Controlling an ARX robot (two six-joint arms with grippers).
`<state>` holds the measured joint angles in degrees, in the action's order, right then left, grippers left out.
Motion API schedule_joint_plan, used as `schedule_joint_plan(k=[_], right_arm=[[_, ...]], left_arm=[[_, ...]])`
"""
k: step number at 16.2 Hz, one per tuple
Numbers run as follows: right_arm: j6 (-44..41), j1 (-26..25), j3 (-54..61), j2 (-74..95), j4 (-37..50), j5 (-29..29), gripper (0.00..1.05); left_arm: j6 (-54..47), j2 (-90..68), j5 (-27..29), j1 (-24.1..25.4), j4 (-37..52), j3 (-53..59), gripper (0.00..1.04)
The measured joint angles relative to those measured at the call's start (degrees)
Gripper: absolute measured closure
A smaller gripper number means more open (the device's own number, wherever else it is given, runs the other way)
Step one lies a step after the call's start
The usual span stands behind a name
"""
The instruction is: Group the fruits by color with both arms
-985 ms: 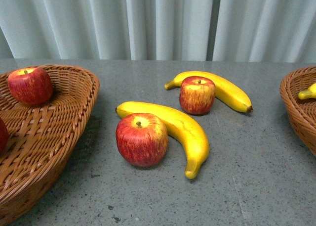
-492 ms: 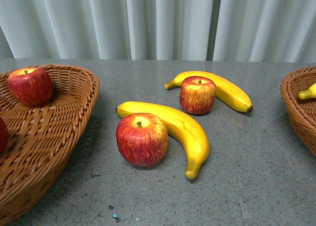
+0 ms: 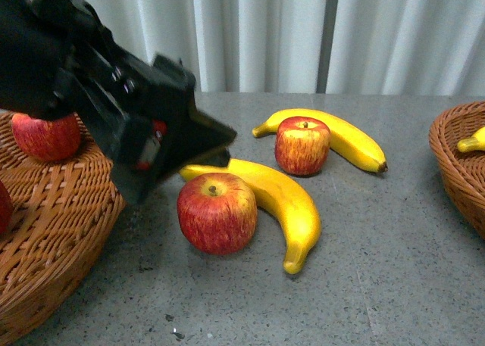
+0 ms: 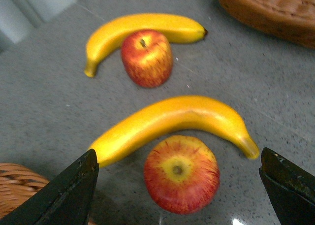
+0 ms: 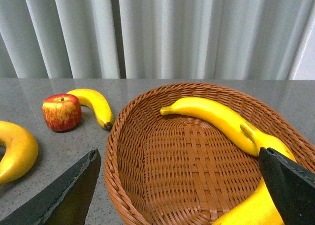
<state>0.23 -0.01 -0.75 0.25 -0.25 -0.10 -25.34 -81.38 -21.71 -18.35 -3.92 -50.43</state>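
Observation:
On the grey table a red apple (image 3: 217, 213) lies against a curved yellow banana (image 3: 284, 202). Farther back, a smaller apple (image 3: 302, 145) leans on a second banana (image 3: 345, 138). My left gripper (image 3: 216, 145) hangs open just left of and above the near apple. In the left wrist view that apple (image 4: 181, 173) sits between the wide-open fingers (image 4: 74, 190), untouched. My right gripper (image 5: 179, 190) is open over the right basket (image 5: 147, 136), which holds two bananas (image 5: 211, 116). It does not show in the front view.
The left woven basket (image 3: 53, 225) holds an apple (image 3: 45, 138), half hidden behind my left arm, and another apple (image 3: 4, 206) at the frame's edge. The right basket's rim (image 3: 455, 164) shows a banana tip (image 3: 471, 141). A pleated curtain closes the back.
My left arm has come into the front view from the upper left, over the left basket's rim, towards the near apple. No fruit has moved.

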Motion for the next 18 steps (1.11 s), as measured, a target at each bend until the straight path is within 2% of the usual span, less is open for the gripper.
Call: schedule_joint_plan(k=[10, 13, 18], right_arm=[[0.0, 0.0, 0.0, 0.0, 0.0, 0.0, 0.06], [0.0, 0.0, 0.0, 0.0, 0.0, 0.0, 0.06], [0.0, 0.0, 0.0, 0.0, 0.0, 0.0, 0.06]], left_arm=[[-1.0, -7.6, 2.7, -4.3, 1.6, -1.4, 0.07], [-0.7, -10.6, 4.7, -3.9, 3.3, -1.8, 0.07], [-0.7, -14.5, 4.6, -3.4, 4.3, -3.1, 0.07]])
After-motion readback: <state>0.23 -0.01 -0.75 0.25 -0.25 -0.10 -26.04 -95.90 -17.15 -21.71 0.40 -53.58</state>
